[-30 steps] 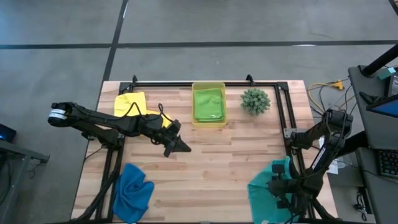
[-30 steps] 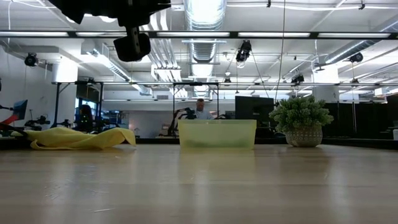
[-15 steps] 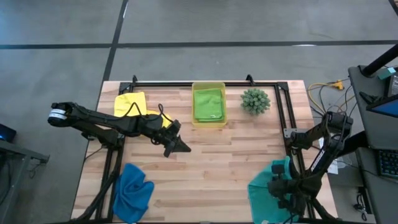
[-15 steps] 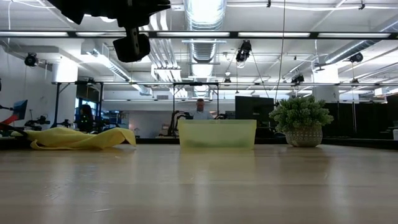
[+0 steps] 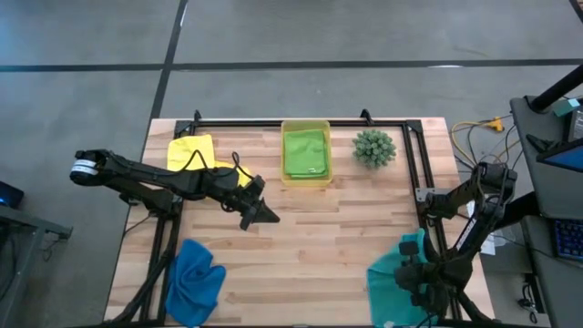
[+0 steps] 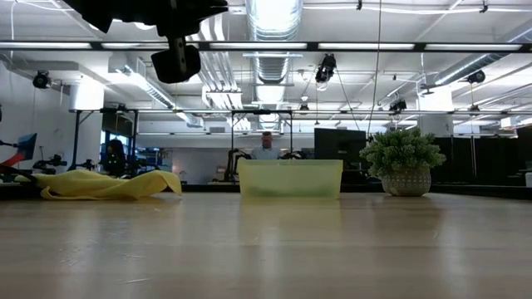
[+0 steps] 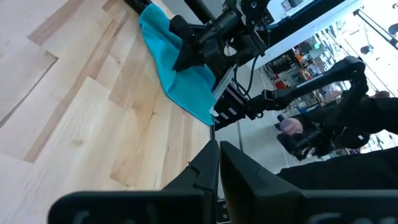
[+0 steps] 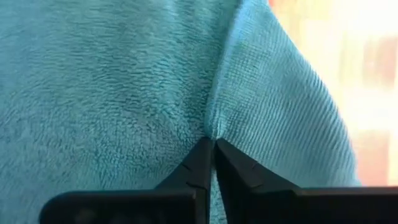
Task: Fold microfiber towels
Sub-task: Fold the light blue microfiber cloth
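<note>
My right gripper (image 8: 210, 144) is shut on the teal towel (image 5: 392, 284), which lies bunched at the table's near right corner. My left gripper (image 5: 266, 215) hangs shut and holding nothing above the table's middle left; its closed fingers (image 7: 219, 152) point toward the teal towel (image 7: 180, 68). The blue towel (image 5: 196, 278) lies crumpled at the near left. At the far left lies the yellow towel (image 5: 189, 151), rumpled on the wood. The lime green towel (image 5: 305, 153) lies folded inside the bin (image 5: 284, 128). My right gripper pinches a small raised pucker of the teal towel (image 8: 210, 127) between its two fingertips. The fingers come steeply from above, pointing down. The cloth gathers into a ridge running away from the fingertips, and the rest of the towel lies on the table.
A small spiky plant (image 5: 373, 148) stands right of the bin at the far edge. A black frame (image 5: 421, 164) runs along the table's far and right sides. Bare wood lies across the middle (image 5: 319, 246). A person (image 6: 268, 146) shows in the room behind the table.
My right gripper has tipped slightly over the teal towel, and the towel's left edge has drawn in a little toward it. My left arm has kept still.
</note>
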Controlling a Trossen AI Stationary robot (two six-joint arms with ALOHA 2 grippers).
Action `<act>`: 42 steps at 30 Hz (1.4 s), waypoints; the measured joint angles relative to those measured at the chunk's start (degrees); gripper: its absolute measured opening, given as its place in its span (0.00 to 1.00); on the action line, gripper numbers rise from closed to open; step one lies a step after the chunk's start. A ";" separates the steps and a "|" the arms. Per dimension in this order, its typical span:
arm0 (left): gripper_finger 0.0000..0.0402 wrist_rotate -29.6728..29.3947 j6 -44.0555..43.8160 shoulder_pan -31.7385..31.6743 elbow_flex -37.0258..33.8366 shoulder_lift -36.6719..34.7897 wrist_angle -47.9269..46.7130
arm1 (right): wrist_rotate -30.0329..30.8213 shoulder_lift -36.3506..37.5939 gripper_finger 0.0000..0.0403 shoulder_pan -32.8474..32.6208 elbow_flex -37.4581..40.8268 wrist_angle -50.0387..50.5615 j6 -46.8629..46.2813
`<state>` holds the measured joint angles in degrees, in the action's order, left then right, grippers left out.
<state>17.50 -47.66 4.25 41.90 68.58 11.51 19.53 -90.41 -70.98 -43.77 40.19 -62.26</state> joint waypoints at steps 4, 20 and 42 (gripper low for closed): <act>0.00 -0.07 0.02 0.00 -0.01 0.00 -0.02 | 0.71 4.00 0.02 0.55 -1.90 5.10 1.50; 0.00 -15.33 13.70 -1.56 0.62 0.34 11.32 | 6.31 35.39 0.02 20.72 -3.65 13.84 12.05; 0.38 -2.35 29.62 -9.09 6.39 28.80 25.85 | -1.57 32.97 0.02 47.41 -6.21 -3.62 22.08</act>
<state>15.14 -18.04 -4.84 48.29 97.38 37.35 17.96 -57.44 -23.57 -49.99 36.57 -40.17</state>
